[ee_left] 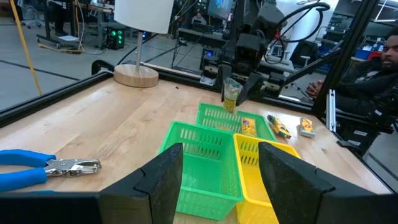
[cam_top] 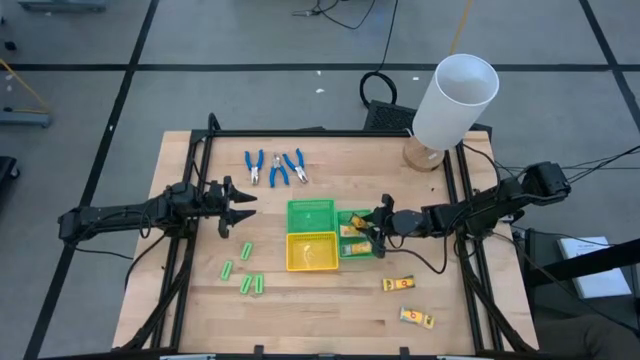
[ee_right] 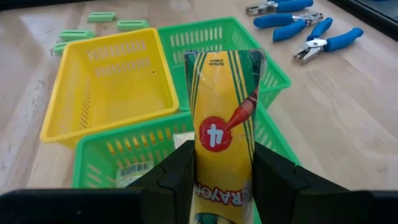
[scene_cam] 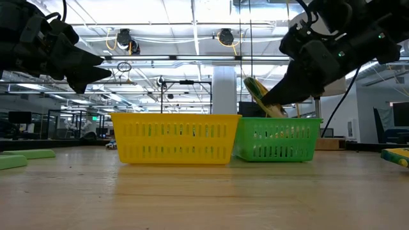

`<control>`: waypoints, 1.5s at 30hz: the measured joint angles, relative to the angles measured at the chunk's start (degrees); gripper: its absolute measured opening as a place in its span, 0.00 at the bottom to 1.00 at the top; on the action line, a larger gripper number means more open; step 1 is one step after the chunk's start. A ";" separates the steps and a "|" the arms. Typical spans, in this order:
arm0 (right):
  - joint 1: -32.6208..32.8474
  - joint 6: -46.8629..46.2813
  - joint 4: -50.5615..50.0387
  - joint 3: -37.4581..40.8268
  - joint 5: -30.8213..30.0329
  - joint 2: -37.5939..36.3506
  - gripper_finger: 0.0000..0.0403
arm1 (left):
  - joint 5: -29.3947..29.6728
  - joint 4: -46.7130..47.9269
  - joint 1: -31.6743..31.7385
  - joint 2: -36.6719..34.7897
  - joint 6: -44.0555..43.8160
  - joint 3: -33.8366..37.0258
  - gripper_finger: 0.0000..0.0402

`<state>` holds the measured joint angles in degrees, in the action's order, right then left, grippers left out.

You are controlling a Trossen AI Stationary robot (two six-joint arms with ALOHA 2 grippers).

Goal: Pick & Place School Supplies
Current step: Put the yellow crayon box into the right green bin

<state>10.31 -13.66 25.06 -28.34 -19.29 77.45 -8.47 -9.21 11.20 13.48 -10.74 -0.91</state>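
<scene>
A: Right tool [cam_top: 378, 226] is clamped on a yellow crayon packet [ee_right: 225, 121], hanging over the green tray [cam_top: 355, 247] that sits on the right of the counter's [cam_top: 330, 310] middle group of trays.

B: How does the packet lie?

A: Its long axis runs crosswise to the fingers, tilted near upright, with one end sticking up above them. The tray's open top is directly beneath, so I judge the drop is simply downward.

B: Anything already in there?

A: At least 1 packet [ee_left: 248, 126] lies inside. 2 more packets [cam_top: 399, 284] lie on the counter toward its near right corner, closer to the right arm.

B: And the left tool [cam_top: 238, 203]?

A: Partly open, holding nothing, near the left side. The blue-handled pliers [cam_top: 275, 167] toward the far edge and the green sticks [cam_top: 245, 284] toward the near edge are on its side.
</scene>
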 joint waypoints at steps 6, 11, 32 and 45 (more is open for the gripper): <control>-0.11 -0.36 -0.23 0.02 0.00 0.02 0.31 | 0.00 0.00 0.00 0.00 0.01 0.00 0.53; -0.13 -0.25 -0.11 0.02 0.00 0.02 0.31 | 0.00 0.00 0.00 0.02 0.01 0.00 0.53; -0.15 -0.47 -0.07 0.02 -0.04 0.02 0.31 | 0.00 0.00 0.00 0.00 0.01 0.00 0.53; -0.15 -0.45 -0.05 0.02 -0.07 0.02 0.33 | 0.01 0.00 0.00 0.01 0.00 0.00 0.53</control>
<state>10.15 -14.11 25.02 -28.32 -19.35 77.47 -8.46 -9.21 11.20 13.49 -10.74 -0.91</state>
